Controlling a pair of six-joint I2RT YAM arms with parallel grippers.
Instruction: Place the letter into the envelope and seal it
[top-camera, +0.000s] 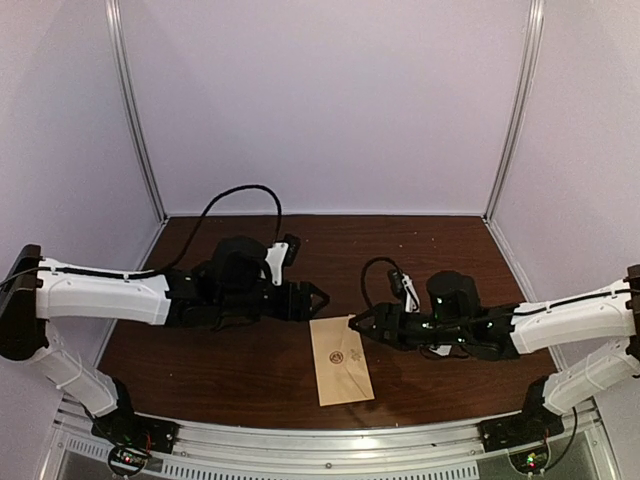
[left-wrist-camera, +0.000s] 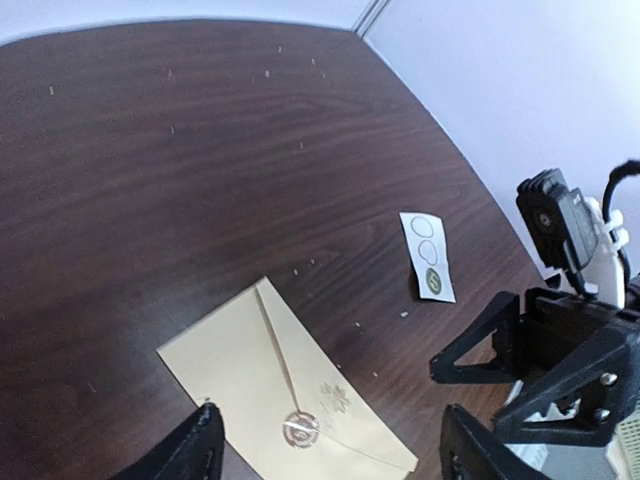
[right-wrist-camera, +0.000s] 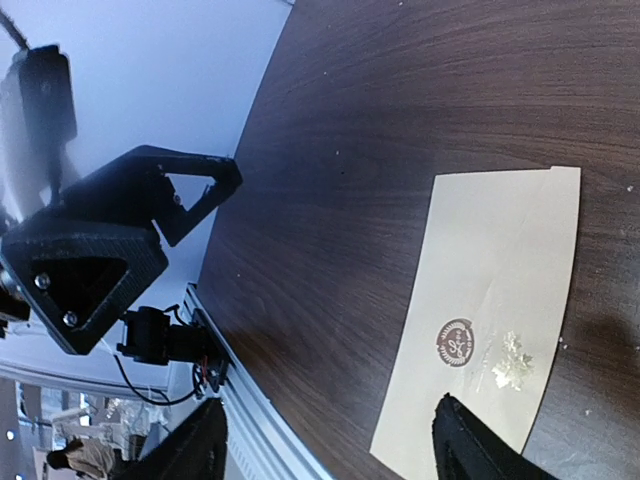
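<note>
Left wrist: envelope (left-wrist-camera: 262, 372) lies flat beneath spread fingers (left-wrist-camera: 196, 452).

The left arm (top-camera: 100, 290) and right arm (top-camera: 575, 315) have smooth white shells on their long links, with black joints and wrists. The jaws are black triangular frames with cut-outs, studded with silver screws (right-wrist-camera: 38, 282). A thin black cable (top-camera: 240, 192) loops above the left wrist. Small green and red lights (top-camera: 127, 459) glow at the bases.
</note>
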